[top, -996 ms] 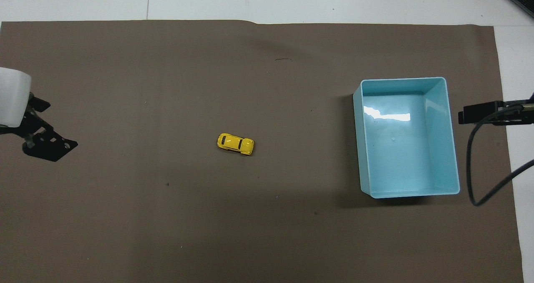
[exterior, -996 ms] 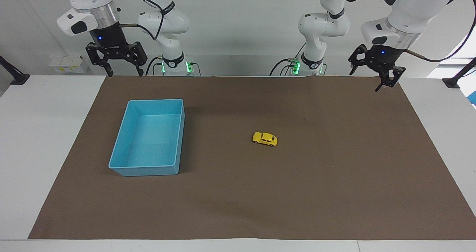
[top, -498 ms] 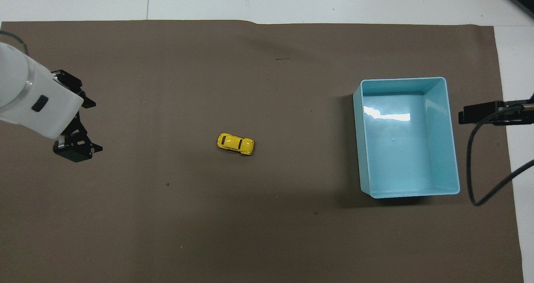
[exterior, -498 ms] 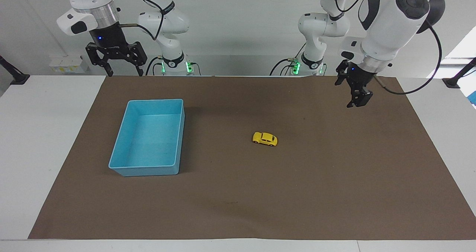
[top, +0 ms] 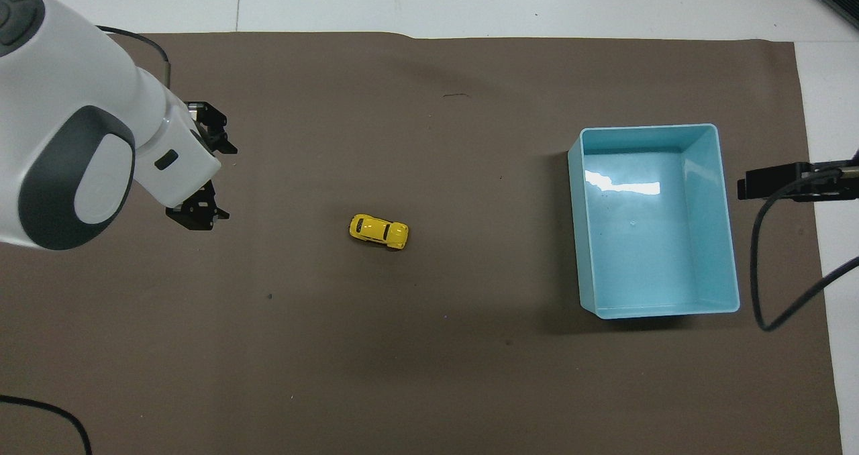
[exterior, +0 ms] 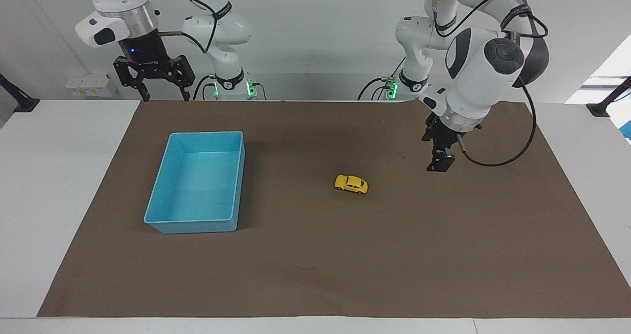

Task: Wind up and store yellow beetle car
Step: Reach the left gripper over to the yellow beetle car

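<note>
Yellow beetle car (exterior: 351, 184) rounded, glossy, on matte brown mat (exterior: 443, 255), both tools apart.

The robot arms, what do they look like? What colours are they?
Both arms are glossy white with rounded shells and dark grey round caps at the joints. Black cables loop along them. Each ends in a black gripper with two fingers: the left gripper and the right gripper. A silver ring and a small blue light sit above the right gripper. Green lights glow at both bases.
</note>
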Tool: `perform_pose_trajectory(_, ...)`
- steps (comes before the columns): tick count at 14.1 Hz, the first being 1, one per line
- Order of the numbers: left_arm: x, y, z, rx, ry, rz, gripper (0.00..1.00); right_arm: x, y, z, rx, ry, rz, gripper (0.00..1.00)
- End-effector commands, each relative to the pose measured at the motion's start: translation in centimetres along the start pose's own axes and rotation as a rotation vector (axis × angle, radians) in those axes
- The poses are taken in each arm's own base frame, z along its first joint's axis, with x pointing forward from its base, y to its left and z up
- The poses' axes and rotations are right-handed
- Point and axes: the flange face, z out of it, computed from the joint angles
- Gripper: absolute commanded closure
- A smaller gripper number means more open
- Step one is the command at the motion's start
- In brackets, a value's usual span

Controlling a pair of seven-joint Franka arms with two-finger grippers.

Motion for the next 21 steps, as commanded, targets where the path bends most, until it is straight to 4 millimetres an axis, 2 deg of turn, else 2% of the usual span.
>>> perform_pose_trajectory(1,3.7,0.4,4.1,0.036,0.022,0.056,0.00,-0.7,0.3,-0.2,0.005,-0.007,0.012,0.00)
perform_pose_trajectory(5,7.7,2.0,9.3,0.070,0.024,0.050,0.00,-0.7,0.3,-0.2,0.005,-0.006,0.012,0.00)
perform_pose_trajectory(6,9.4,2.9,10.6,0.081,0.025,0.066,0.00,-0.6,0.4,-0.2,0.005,-0.006,0.013,0.00)
perform_pose_trajectory(8,10.6,3.9,12.9,0.089,0.026,0.053,0.00,-0.6,0.5,-0.2,0.005,-0.006,0.015,0.00)
perform_pose_trajectory(9,11.9,4.8,13.9,0.098,0.027,0.062,0.00,-0.6,0.4,-0.2,0.005,-0.006,0.013,0.00)
perform_pose_trajectory(11,12.1,5.2,15.4,0.106,0.029,0.045,0.00,-0.6,0.5,-0.2,0.005,-0.006,0.015,0.00)
perform_pose_trajectory(12,13.4,5.8,16.2,0.115,0.032,0.039,0.00,-0.6,0.4,-0.2,0.005,-0.006,0.013,0.00)
perform_pose_trajectory(14,13.8,6.2,17.5,0.121,0.033,0.034,0.00,-0.6,0.4,-0.2,0.005,-0.006,0.013,0.00)
perform_pose_trajectory(16,14.9,6.3,19.0,0.129,0.034,0.022,0.00,-0.6,0.5,-0.2,0.005,-0.006,0.015,0.00)
perform_pose_trajectory(18,15.0,6.2,20.7,0.116,0.026,0.016,0.00,-0.6,0.5,-0.2,0.005,-0.006,0.015,0.00)
perform_pose_trajectory(21,14.9,5.8,21.1,0.127,0.023,0.012,0.00,-0.6,0.5,-0.2,0.005,-0.006,0.015,0.00)
